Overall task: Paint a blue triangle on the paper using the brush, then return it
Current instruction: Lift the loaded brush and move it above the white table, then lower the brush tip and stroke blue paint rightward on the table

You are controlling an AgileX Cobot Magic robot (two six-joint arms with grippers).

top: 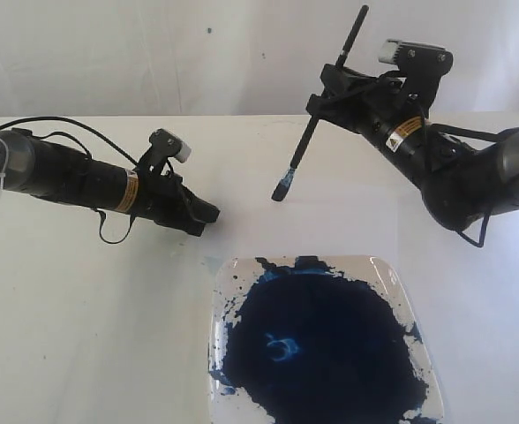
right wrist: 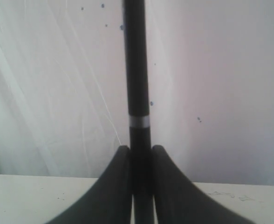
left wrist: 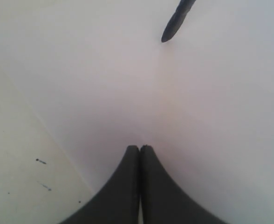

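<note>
My right gripper (top: 323, 99) (right wrist: 140, 149) is shut on the brush (top: 308, 132), gripping its black handle (right wrist: 136, 70) partway up. The brush tilts, its blue-stained tip (top: 281, 191) low over the table behind the tray. The left wrist view shows that dark tip (left wrist: 174, 23) over the white paper (left wrist: 127, 93); whether it touches the sheet I cannot tell. My left gripper (top: 210, 215) (left wrist: 140, 147) is shut and empty, low over the paper to the left of the brush tip. No blue triangle shows in any view.
A clear square tray (top: 392, 274) holding a large dark blue paint pool (top: 321, 344) sits at the front centre. The paper's edge (left wrist: 58, 140) runs diagonally near my left gripper, with small dark specks (left wrist: 40, 161) on the cream table beyond it. A white backdrop stands behind.
</note>
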